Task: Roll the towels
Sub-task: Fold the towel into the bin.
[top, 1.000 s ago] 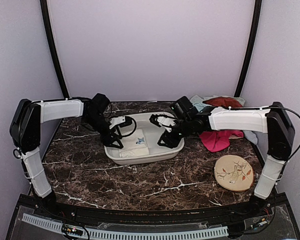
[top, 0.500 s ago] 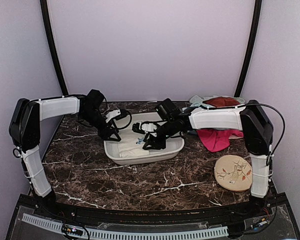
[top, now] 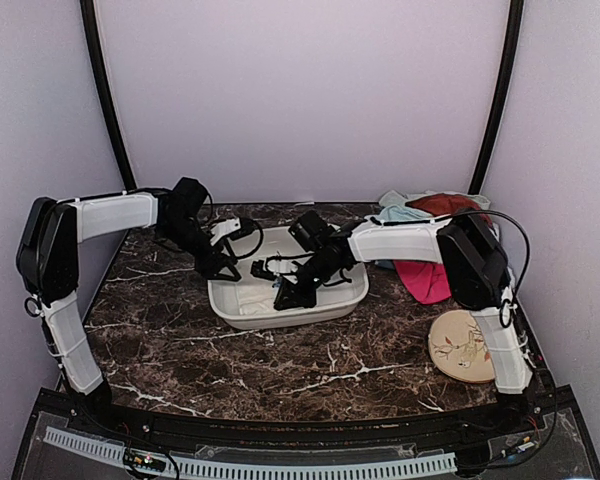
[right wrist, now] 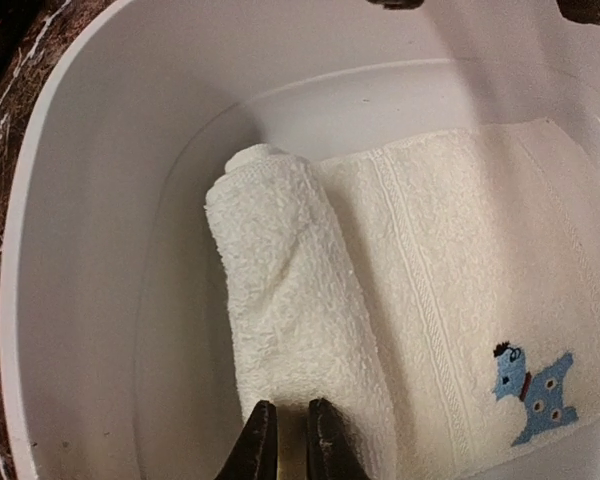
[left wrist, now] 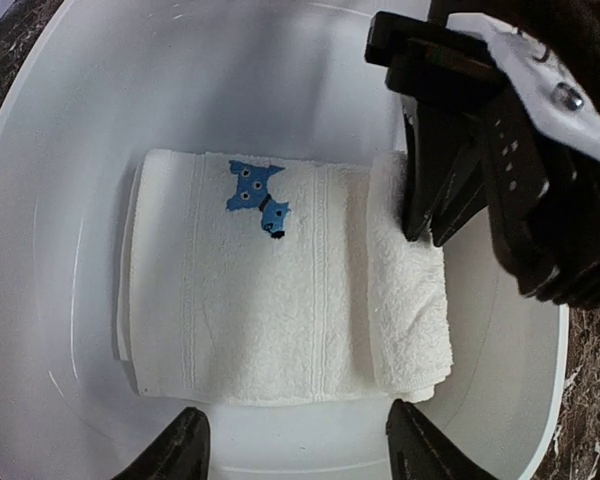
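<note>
Cream-white towel (left wrist: 280,300) partly rolled in the basin (left wrist: 60,150); right end effector (right wrist: 283,440) pinches the roll, left end effector (left wrist: 302,450) spread above.

Soft, even light fills the top view: the walls (top: 300,100) are bright without glare, and the dark table (top: 180,350) carries only faint shadows under the arms (top: 110,215). Fine detail there is slightly soft. Both wrist views are bright. The white basin (left wrist: 40,300) is nearly washed out, with pale grey shading along its sides and a thin shadow beside the towel (left wrist: 280,320), whose weave is sharp. The left gripper (left wrist: 298,450) is a dark blur at the bottom edge. The right gripper (right wrist: 292,445) is out of focus, with a brownish sheen. The basin's rim bows near the edges.
</note>
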{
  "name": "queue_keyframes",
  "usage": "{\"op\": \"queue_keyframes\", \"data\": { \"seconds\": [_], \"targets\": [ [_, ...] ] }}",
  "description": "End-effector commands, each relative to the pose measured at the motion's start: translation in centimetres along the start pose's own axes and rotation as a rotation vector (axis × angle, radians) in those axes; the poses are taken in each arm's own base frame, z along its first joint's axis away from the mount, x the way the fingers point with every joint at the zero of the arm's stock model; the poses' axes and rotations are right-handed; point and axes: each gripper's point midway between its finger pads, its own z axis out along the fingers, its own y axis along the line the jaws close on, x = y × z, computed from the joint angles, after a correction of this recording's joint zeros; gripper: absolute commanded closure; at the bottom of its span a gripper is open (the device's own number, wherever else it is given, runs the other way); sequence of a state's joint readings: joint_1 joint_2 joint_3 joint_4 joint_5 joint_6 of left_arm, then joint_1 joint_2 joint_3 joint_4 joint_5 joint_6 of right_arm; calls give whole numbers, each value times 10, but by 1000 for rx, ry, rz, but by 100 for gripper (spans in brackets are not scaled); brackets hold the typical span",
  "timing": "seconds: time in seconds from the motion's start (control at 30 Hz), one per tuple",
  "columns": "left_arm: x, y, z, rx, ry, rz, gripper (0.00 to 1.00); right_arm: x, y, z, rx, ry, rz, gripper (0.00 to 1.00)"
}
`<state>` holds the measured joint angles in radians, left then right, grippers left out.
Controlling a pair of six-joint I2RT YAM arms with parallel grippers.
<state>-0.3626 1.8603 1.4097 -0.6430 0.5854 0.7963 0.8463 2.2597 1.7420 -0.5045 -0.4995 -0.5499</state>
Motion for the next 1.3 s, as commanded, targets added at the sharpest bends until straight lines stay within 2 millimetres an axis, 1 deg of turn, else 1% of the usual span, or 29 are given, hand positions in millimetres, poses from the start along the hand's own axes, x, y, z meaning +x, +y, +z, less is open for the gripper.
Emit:
{"op": "queue_keyframes", "data": {
  "seconds": [0.0,0.03,0.07,0.1,0.23,0.33,0.47,0.6,0.67,0.73,0.8,0.93,1.07,1.1,1.13,1.2,1.27],
  "targets": [
    [-15,-11,-25,-24,-52,98,38,-16,-23,4,-37,-68,186,94],
    [-13,-13,-24,-19,-46,109,38,-17,-29,4,-63,-90,267,96],
    [-11,-16,-22,-14,-36,118,39,-21,-32,5,-84,-106,314,98],
    [-8,-17,-21,-11,-25,126,39,-20,-37,5,-104,-110,364,100],
    [1,-31,-13,11,24,193,41,-22,-44,8,-173,-118,510,100],
    [2,-39,-5,21,48,246,42,-17,-49,10,-220,-121,629,100],
    [1,-47,11,30,94,344,43,-4,-56,17,-248,-98,756,100],
    [-3,-48,32,35,135,422,48,-2,-60,18,-241,-94,808,100],
    [-5,-50,39,64,152,431,54,-3,-61,16,-241,-106,822,100],
    [-5,-54,44,107,157,427,59,-5,-62,15,-237,-122,831,100],
    [0,-60,49,140,170,426,59,-8,-64,12,-239,-141,847,100],
    [11,-74,56,189,191,427,56,-11,-71,4,-224,-170,857,100],
    [16,-75,60,182,199,398,53,-11,-73,0,-216,-176,853,100],
    [18,-71,63,164,203,394,55,-11,-73,-1,-214,-179,850,100],
    [21,-67,66,143,211,391,59,-10,-73,-2,-211,-180,846,100],
    [21,-59,70,116,219,365,70,-13,-76,-10,-187,-196,827,100],
    [21,-54,71,118,227,322,80,-10,-85,-20,-122,-211,806,99]
  ]
}}
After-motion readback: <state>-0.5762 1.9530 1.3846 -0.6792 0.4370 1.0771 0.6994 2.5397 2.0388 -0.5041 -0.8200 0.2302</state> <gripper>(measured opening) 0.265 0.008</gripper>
